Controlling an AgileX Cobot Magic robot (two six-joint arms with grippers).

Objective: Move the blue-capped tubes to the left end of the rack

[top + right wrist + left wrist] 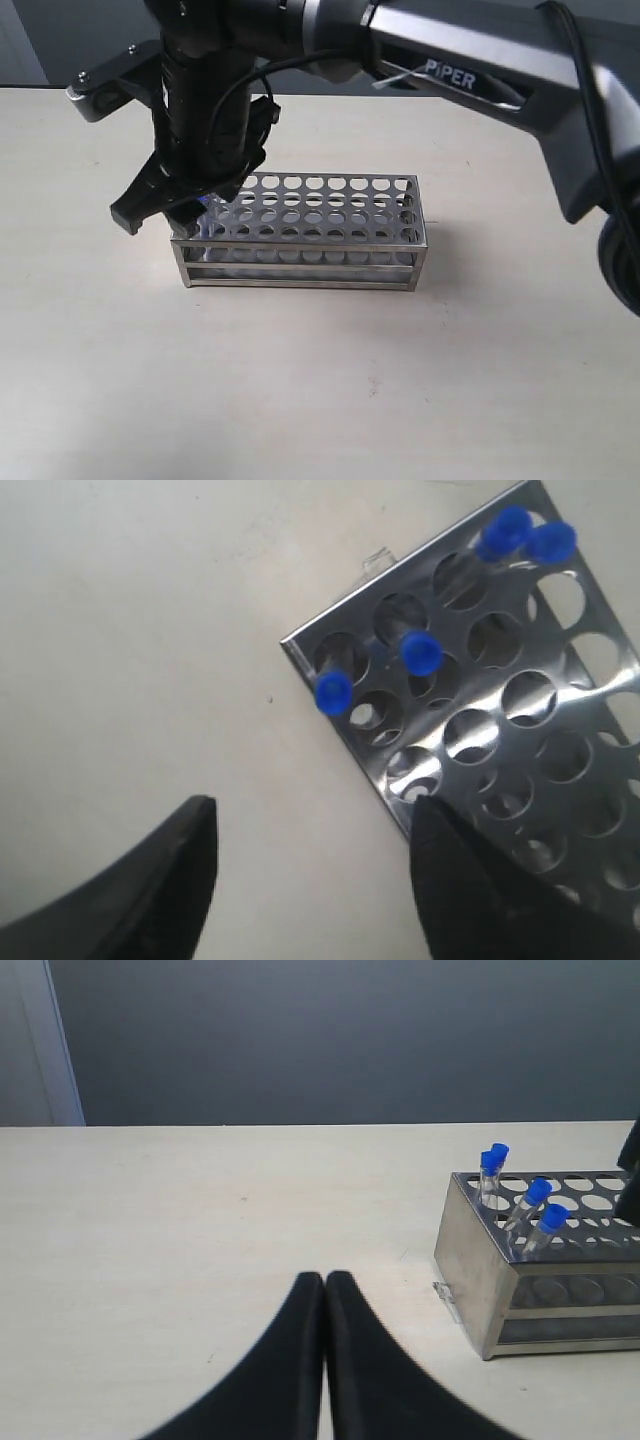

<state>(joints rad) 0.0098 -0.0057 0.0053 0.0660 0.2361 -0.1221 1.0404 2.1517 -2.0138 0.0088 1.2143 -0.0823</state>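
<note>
Pale beige tabletop [330, 400] with a shiny steel rack [300, 266] on it, tiny clear scrap [447, 1298] right by its end

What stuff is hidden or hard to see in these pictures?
Left wrist view: the picture edge cuts off most of the rack; its end wall hides the lower parts of the blue-capped tubes.
Exterior view: the right tool covers the rack's left end, so the tubes barely show.
Right wrist view: the edge cuts off the rack's other end.
</note>
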